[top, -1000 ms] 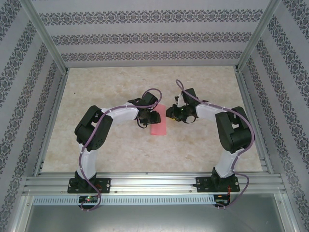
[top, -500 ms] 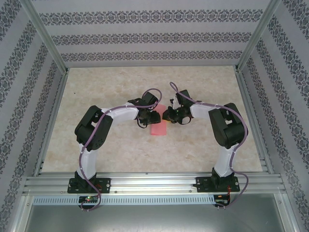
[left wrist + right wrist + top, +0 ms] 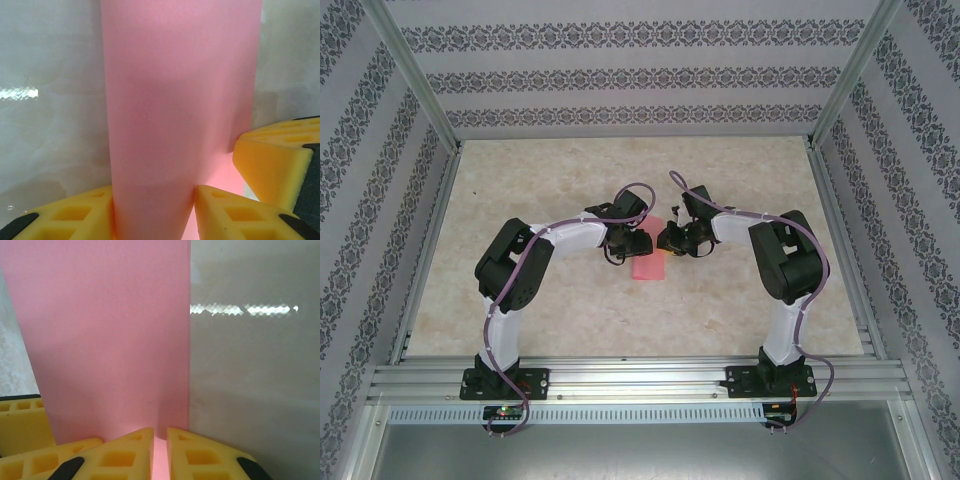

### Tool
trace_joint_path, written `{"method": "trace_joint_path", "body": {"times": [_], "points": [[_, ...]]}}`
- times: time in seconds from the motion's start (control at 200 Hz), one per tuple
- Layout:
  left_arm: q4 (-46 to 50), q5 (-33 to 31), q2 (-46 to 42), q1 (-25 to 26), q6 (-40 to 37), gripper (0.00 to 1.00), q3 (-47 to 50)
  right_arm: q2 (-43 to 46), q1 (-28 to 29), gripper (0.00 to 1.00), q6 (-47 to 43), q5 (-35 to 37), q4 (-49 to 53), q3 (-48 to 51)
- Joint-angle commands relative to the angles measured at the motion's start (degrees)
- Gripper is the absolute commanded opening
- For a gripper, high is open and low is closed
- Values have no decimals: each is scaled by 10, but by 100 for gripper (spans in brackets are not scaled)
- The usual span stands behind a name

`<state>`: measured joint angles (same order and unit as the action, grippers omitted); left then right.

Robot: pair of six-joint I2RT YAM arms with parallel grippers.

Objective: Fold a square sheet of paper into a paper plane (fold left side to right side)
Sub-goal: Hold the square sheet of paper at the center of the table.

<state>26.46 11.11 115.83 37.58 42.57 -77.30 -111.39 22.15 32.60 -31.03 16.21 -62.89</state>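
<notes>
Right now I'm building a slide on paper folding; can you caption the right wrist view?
Two yellow fingers, a narrow gap between them, reach onto pink paper beside bare pale table.

The square sheet of paper (image 3: pixel 648 267) is showing plain pink-red; the worktop (image 3: pixel 560 170) beneath it is looking marbled beige (walls (image 3: pixel 620 75): dark floral stripes).
</notes>
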Motion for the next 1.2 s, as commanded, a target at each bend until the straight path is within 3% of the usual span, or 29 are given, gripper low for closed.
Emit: {"method": "trace_joint_path", "body": {"times": [0.0,0.475,0.769,1.194], "points": [[-5,-8,11,6,6,45,4,-19,5,16,-17,24,18,-7],[14,-22,-89,-24,-12,54,22,-32,5,15,-30,37,38,-5],[-77,76,-72,-24,2,32,33,-31,4,15,-31,40,41,-5],[-58,50,-21,-28,-9,24,32,-32,4,15,-32,45,44,-4]]}}
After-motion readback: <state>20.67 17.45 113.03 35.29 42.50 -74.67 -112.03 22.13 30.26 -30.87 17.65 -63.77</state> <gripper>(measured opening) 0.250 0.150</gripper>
